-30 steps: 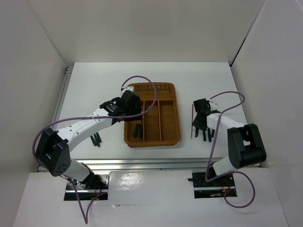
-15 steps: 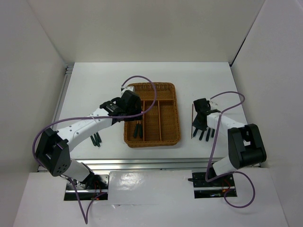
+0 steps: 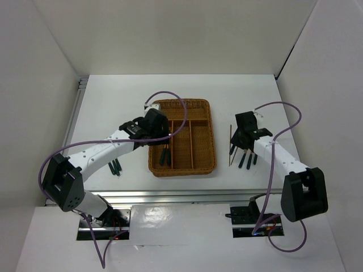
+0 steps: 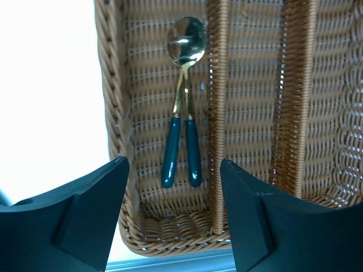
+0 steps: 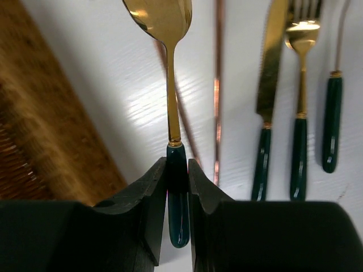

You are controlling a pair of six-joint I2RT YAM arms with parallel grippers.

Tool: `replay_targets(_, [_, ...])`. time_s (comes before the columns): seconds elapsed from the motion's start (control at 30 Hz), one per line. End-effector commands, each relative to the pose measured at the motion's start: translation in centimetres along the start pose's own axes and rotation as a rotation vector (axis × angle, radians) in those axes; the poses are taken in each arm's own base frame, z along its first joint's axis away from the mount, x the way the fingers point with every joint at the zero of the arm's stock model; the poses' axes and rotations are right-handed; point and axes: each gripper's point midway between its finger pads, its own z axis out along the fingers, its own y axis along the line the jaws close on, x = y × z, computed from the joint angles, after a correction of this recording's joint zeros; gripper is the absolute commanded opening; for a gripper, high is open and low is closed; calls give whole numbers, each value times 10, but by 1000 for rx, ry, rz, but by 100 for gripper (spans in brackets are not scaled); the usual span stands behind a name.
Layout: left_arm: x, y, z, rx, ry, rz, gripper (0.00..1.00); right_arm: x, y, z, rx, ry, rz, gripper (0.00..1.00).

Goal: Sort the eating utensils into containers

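The brown wicker tray (image 3: 198, 107) lies mid-table. Two gold spoons with green handles (image 4: 181, 141) lie in its leftmost long slot. My left gripper (image 4: 173, 226) hangs open and empty over that slot's far half; it also shows in the top view (image 3: 156, 127). My right gripper (image 5: 177, 187) is shut on the green handle of a gold spoon (image 5: 164, 22), held above the table right of the tray. Under it on the table lie chopsticks (image 5: 217, 85), a knife (image 5: 269, 90), a fork (image 5: 300, 102) and one more green-handled utensil (image 5: 332, 122). In the top view the right gripper (image 3: 243, 136) is above these.
Several green-handled utensils (image 3: 115, 166) lie on the table left of the tray. Purple cables loop above both arms. White walls enclose the table; the tray's right edge (image 5: 34, 113) is close to the held spoon.
My right gripper has lifted the spoon off the table and has stayed over much the same spot. The left arm has stayed over the tray.
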Motion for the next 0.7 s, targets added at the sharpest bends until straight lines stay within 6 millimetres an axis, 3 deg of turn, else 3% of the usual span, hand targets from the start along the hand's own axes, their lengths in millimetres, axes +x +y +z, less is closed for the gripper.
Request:
replay_targets(0.0, [-10, 10, -8, -12, -40, 0, 80, -22, 44, -31, -147, -65, -20, 16])
replay_targets(0.23, [-19, 39, -8, -34, -50, -53, 80, 3, 128, -59, -314, -54, -152, 16])
replay_targets(0.43, [-21, 70, -12, -73, -72, -148, 82, 53, 205, -80, -430, -29, -290, 16])
replay_targets(0.67, [-17, 100, -12, -89, -80, -257, 82, 100, 256, -77, -528, 29, -345, 19])
